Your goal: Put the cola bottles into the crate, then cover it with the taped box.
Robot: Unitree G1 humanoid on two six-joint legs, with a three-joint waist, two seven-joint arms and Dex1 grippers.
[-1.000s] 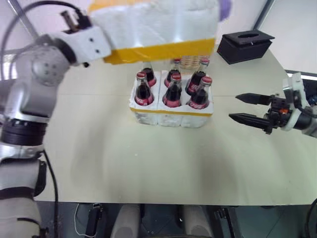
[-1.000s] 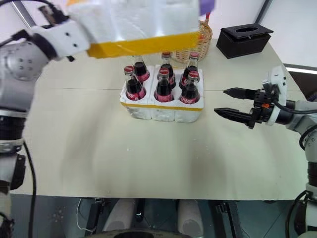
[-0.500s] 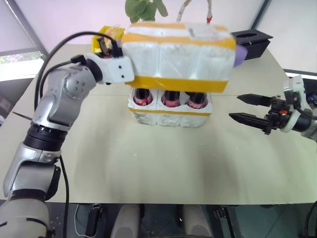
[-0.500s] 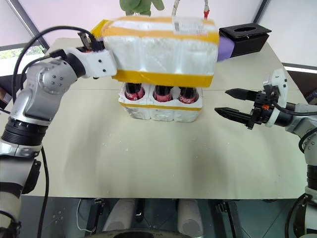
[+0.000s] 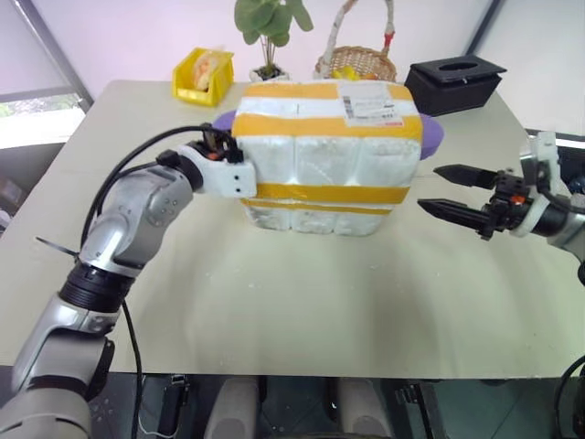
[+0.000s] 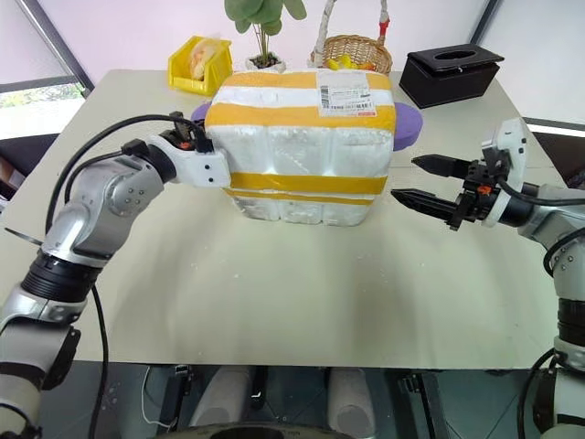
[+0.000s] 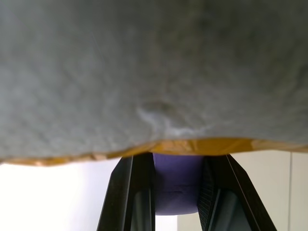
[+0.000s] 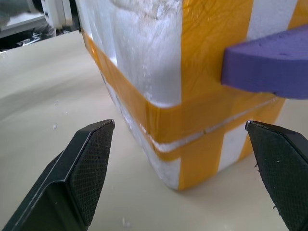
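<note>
The left gripper [image 7: 175, 185] is clamped on a purple foam tab [image 7: 176, 183] that juts from the left end of the white styrofoam box wrapped in wide yellow tape stripes [image 6: 302, 142]. That taped box sits down over the low white styrofoam crate [image 6: 306, 208], whose lower edge shows beneath it; the cola bottles are hidden, presumably under the cover. The right gripper [image 6: 416, 181] hangs spread wide just beside the box's right end, near a second purple tab [image 8: 269, 65], touching nothing.
</note>
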